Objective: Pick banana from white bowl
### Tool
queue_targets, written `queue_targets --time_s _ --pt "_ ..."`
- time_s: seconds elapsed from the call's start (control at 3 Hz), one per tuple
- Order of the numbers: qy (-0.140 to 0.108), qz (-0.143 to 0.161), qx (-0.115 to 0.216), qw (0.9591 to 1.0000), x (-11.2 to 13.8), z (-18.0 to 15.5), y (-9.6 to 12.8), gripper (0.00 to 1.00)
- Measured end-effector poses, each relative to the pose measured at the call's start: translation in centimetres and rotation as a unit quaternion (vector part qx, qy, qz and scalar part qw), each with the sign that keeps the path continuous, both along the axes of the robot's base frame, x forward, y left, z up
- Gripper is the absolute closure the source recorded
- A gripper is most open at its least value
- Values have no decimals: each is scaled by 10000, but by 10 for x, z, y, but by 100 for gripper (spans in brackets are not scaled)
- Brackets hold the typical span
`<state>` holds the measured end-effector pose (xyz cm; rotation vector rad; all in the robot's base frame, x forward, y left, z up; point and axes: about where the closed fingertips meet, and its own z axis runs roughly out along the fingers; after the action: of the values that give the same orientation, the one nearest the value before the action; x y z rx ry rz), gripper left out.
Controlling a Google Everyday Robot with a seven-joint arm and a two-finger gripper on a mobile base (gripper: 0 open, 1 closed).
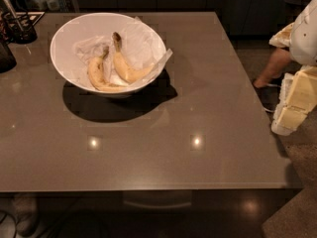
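The white bowl point(64, 38) stands on the far left part of the dark table, lined with crumpled white paper. Two bananas lie in it. The banana point(127, 68) is the right-hand one, curved, with a long stem ending in a dark knob that points to the far rim. The shorter banana point(98, 77) lies beside it on the left. My gripper point(293, 103) shows as pale cream parts at the right edge of the view, past the table's right side and far from the bowl.
The grey-brown table point(163, 133) fills most of the view. A dark holder with utensils point(19, 28) stands at the far left corner. A person's leg point(271, 67) and dark clothing point(307, 29) are at the right, next to my arm.
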<state>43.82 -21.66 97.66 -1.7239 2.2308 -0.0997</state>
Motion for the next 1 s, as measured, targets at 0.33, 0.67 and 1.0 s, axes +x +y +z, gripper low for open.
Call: queue_targets --time_s 0.33,0.67,1.0 --pt "0 0 0 10000 0 0 0 0" --pt "-70 -74 -60 9999 2 2 3 0" --pt "-89 -398 -172 9990 23 6 11 0"
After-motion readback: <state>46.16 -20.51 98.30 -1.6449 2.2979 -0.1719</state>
